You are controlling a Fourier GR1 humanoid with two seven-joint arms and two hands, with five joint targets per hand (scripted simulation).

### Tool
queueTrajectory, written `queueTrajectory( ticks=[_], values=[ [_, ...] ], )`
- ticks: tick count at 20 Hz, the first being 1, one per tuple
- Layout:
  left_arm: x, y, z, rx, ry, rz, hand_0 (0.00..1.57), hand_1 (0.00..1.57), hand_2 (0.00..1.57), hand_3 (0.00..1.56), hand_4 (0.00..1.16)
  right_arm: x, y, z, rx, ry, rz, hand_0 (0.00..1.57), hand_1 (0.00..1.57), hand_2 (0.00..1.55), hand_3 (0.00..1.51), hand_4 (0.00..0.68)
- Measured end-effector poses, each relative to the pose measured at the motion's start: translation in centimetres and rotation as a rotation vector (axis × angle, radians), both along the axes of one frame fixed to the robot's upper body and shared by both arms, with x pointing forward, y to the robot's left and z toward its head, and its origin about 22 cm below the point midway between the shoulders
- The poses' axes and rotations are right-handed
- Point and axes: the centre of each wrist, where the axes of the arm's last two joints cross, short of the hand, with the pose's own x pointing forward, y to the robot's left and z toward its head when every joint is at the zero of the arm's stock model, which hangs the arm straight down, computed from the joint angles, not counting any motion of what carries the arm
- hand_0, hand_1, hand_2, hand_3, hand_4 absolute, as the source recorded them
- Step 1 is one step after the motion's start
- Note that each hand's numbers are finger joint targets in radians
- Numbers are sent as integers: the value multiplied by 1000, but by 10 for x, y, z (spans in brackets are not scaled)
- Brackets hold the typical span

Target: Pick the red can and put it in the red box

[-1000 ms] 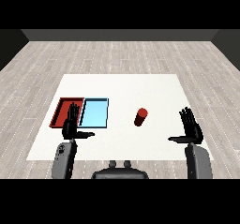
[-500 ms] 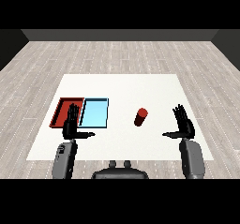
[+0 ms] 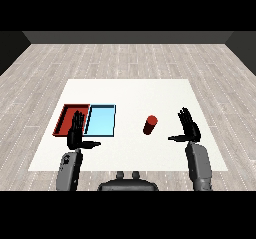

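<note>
The red can [image 3: 149,125] stands upright on the white table, right of the two trays. The red tray [image 3: 65,118] lies at the left, with the light blue tray [image 3: 102,120] beside it on its right. My right hand [image 3: 190,128] is open, fingers straight up and thumb out toward the can, a short way to the can's right and apart from it. My left hand [image 3: 76,133] is open too, held over the near edge of the red tray, hiding part of it.
The white table [image 3: 130,95] stretches back behind the can and trays, bordered by a grey wooden floor [image 3: 130,58]. The table's near edge runs just in front of both hands.
My right hand has moved left and forward toward the can. The left hand, the can and the trays have stayed where they were.
</note>
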Motion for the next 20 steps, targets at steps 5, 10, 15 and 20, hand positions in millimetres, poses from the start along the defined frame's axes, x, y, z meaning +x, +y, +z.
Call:
queueTrajectory(
  ticks=[5,10,15,20],
  values=[
    [-8,4,6,1,-4,17,0,0,0,0,0,9,16,-8,58,41,14,0,0,0,0,0],
    [-6,-1,11,1,2,26,0,0,0,0,0,14,32,-24,91,64,29,0,0,0,0,0],
    [1,-2,12,-1,3,22,0,0,0,0,0,15,45,-36,123,76,38,0,0,0,0,0],
    [-1,3,9,2,4,12,0,0,0,0,0,21,51,-46,146,96,44,0,0,0,0,0]
  ],
)
